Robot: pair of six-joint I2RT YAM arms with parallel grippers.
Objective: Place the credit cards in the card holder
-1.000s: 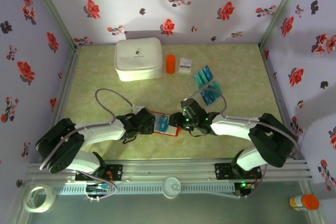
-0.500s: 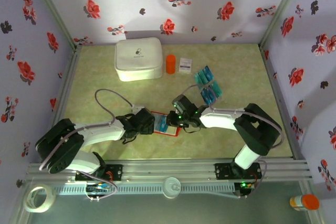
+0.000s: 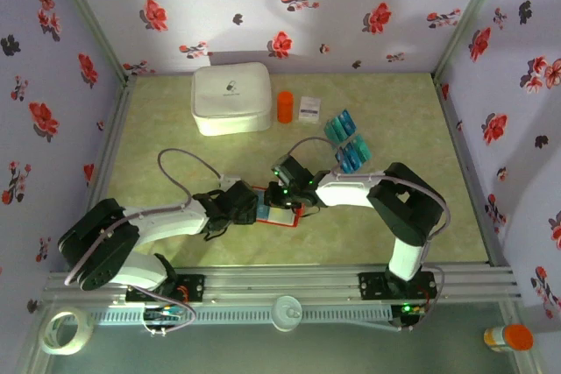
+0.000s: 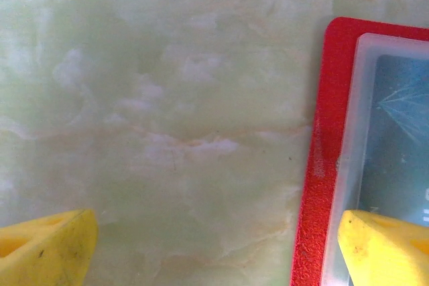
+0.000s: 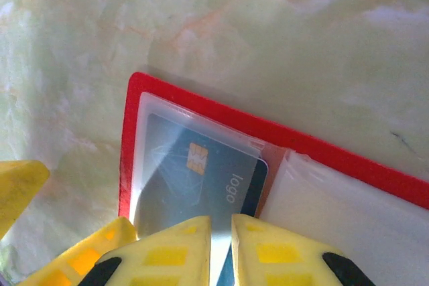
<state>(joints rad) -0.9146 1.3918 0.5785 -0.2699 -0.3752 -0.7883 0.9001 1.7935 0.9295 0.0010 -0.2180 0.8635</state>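
Swung leftward, right claw (image 5: 221, 227) hovers nearly closed, empty, above card holder's (image 5: 201, 108) pocketed credit card (image 5: 214, 175); left claw (image 4: 218, 249) gapes wide; marbled green desk (image 4: 167, 98), floral walls (image 3: 263, 6).

I swung my right arm (image 3: 405, 208) leftward and folded its elbow in from the right side of the pale green marbled table (image 3: 394, 120) toward the middle. My right gripper (image 3: 282, 194) travelled from the right edge of the flat bright-red square wallet (image 3: 296, 217) toward its middle. Its yellow fingers (image 5: 174, 249) drew together until a thin gap remained, above the teal plastic card (image 5: 201, 172) in the clear pocket (image 5: 154, 115).
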